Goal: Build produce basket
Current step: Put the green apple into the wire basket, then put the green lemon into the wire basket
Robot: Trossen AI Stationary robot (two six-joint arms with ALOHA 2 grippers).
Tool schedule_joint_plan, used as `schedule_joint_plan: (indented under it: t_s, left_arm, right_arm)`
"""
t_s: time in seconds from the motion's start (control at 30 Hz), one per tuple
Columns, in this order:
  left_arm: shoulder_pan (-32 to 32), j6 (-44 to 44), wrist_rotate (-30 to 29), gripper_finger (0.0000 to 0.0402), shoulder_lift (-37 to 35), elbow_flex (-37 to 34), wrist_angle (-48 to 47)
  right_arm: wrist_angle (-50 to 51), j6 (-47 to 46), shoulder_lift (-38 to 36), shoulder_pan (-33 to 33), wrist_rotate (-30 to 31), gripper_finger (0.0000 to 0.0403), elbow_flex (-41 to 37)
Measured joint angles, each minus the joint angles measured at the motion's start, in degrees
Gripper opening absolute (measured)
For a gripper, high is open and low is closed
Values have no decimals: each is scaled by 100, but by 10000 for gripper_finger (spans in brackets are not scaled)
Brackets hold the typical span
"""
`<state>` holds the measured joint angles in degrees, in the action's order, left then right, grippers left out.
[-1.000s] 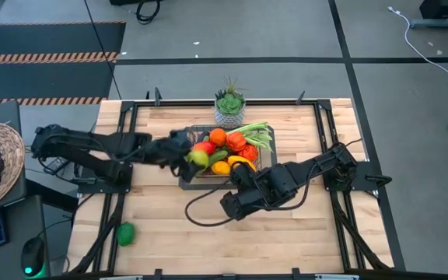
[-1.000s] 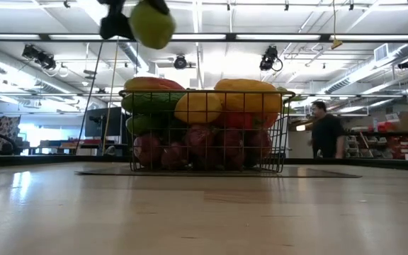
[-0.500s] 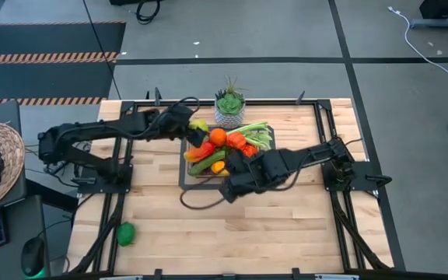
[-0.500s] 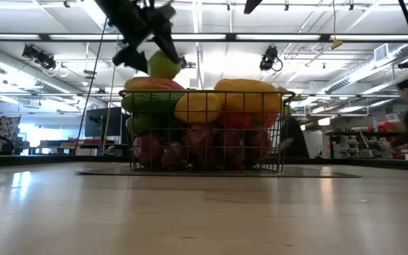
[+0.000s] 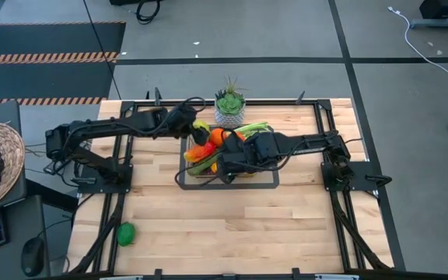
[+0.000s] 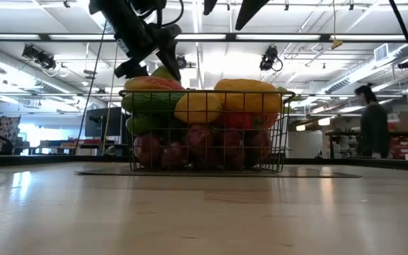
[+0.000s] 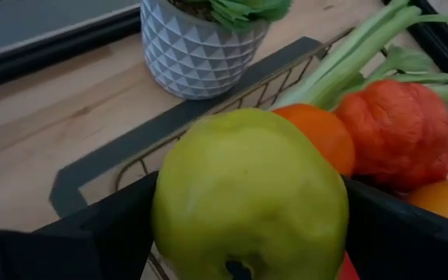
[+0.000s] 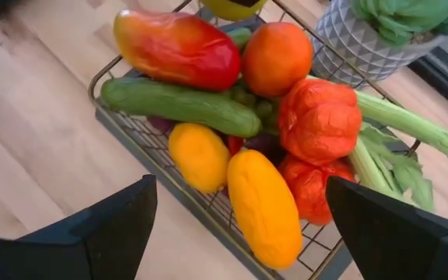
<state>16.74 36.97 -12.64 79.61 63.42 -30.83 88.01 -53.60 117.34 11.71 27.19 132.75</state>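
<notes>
The dark wire basket (image 5: 228,153) stands at the middle of the table's far half, heaped with produce (image 8: 232,117): a red-yellow fruit, a cucumber, orange, yellow and red pieces, a leek. My left gripper (image 5: 198,127) is shut on a yellow-green fruit (image 7: 247,194) over the basket's far left corner; it also shows in the low view (image 6: 163,71). My right gripper (image 5: 222,167) hangs open and empty over the basket's near left part, and the produce shows between its fingers (image 8: 92,233). A green piece (image 5: 124,232) lies on the table's near left. My left gripper pinches the yellow-green fruit by its two opposite sides (image 7: 162,210) between the two fingers (image 7: 107,233). The fingers come from the table's left, slanting down. The fruit sits just above the heap; whether it touches the produce under it, I cannot tell.
A patterned pot with a green succulent (image 5: 229,107) stands just beyond the basket's far edge, close to my left gripper. A dark mat (image 5: 267,183) lies under the basket. A person (image 6: 372,120) stands in the room beyond the table. Bare wood lies on the table's near half.
My left gripper has carried the yellow-green fruit from the basket's near left side toward the far edge, to the basket's far left corner. My right gripper has moved from the table in front of the basket toward the far edge, over the basket's near left part.
</notes>
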Motion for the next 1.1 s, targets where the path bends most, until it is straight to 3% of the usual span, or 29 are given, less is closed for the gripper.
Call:
schedule_joint_plan:
  t_s: [0.17, 0.63, 0.87, 1.1]
  left_arm:
    - [16, -457, -1, 346, 0, 0, -54]
    - [56, -654, -37, 347, 13, 0, -127]
    - [53, -1333, 49, 393, 26, 0, -146]
    - [54, -1422, 49, 398, 26, 0, -194]
  right_arm:
    - [-79, -665, 0, -61, -5, 375, 0]
    - [-658, -1443, 0, -8, -176, 375, 0]
    - [-930, -1739, 0, 65, -176, 375, 0]
    - [-1110, -2011, 0, 89, -222, 375, 0]
